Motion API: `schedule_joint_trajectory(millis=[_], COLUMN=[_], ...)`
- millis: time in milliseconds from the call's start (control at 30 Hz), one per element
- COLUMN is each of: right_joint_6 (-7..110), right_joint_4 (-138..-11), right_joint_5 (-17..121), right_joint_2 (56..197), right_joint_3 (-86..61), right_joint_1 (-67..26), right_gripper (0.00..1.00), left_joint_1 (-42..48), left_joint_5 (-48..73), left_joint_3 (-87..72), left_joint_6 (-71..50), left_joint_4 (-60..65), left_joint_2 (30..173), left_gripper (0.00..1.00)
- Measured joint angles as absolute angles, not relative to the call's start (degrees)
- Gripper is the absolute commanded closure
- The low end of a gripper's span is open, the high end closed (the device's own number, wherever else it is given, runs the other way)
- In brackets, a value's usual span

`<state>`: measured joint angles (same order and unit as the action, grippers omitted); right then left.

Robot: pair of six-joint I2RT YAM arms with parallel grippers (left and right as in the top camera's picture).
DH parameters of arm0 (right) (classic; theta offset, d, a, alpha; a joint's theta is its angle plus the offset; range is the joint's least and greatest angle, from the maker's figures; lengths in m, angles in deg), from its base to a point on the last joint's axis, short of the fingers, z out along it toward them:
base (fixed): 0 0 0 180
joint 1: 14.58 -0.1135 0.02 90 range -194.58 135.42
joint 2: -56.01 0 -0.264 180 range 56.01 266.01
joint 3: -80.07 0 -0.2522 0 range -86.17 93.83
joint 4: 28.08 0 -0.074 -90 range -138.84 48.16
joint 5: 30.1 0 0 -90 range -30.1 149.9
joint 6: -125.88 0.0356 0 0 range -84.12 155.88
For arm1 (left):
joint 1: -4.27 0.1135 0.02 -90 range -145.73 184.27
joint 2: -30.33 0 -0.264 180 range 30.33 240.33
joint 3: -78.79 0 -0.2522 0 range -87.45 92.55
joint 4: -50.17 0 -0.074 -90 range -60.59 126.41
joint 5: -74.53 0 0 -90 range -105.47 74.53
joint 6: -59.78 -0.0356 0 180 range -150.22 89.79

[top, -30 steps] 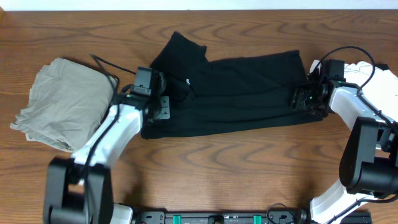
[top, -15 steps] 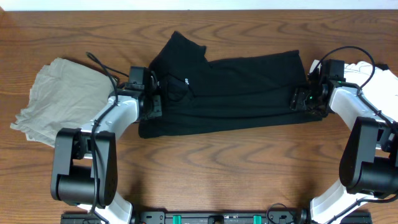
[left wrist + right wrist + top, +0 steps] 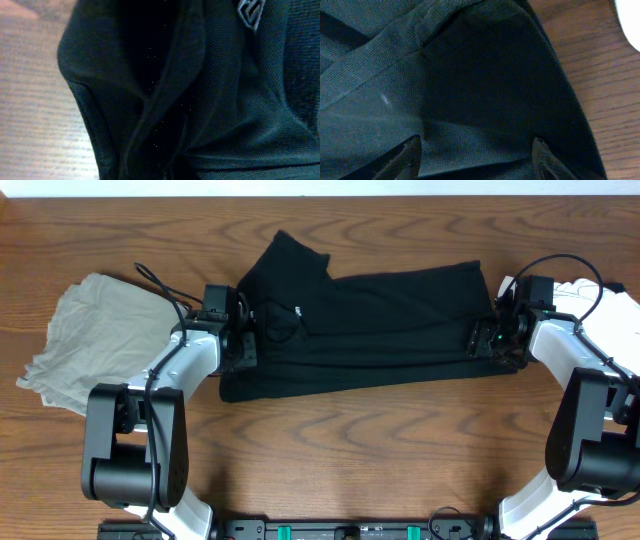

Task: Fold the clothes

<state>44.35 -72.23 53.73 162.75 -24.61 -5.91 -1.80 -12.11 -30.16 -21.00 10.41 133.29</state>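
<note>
Left gripper (image 3: 243,332): clenched. Its fingers are out of its own wrist view, but a ridge of the black garment (image 3: 390,320) bunches right under the camera, so I judge it pinched at that end, the white logo (image 3: 250,11) just beyond. Right gripper (image 3: 477,150): released, jaws spread over the garment's opposite edge, holding nothing. Grey-beige garment (image 3: 95,340) lies just outboard of the left tool; white garment (image 3: 610,305) lies outboard of the right.

Risk: with only one end held, a pull may drag the whole piece across the table (image 3: 350,440) instead of folding it. A thin pinch could also slip.
</note>
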Motion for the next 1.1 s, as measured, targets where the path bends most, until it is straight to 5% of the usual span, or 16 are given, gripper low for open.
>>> schedule_joint_trajectory(millis=[1100], right_joint_6=[44.3], right_joint_4=[-73.1], right_joint_5=[53.7], right_joint_2=[162.8], right_joint_3=[-24.4], right_joint_1=[-5.9], right_gripper=[0.31], left_joint_1=[-0.2], left_joint_5=[-27.5], left_joint_3=[-34.6], left_joint_6=[-8.2], left_joint_4=[-0.5], left_joint_2=[127.1], left_gripper=[0.94])
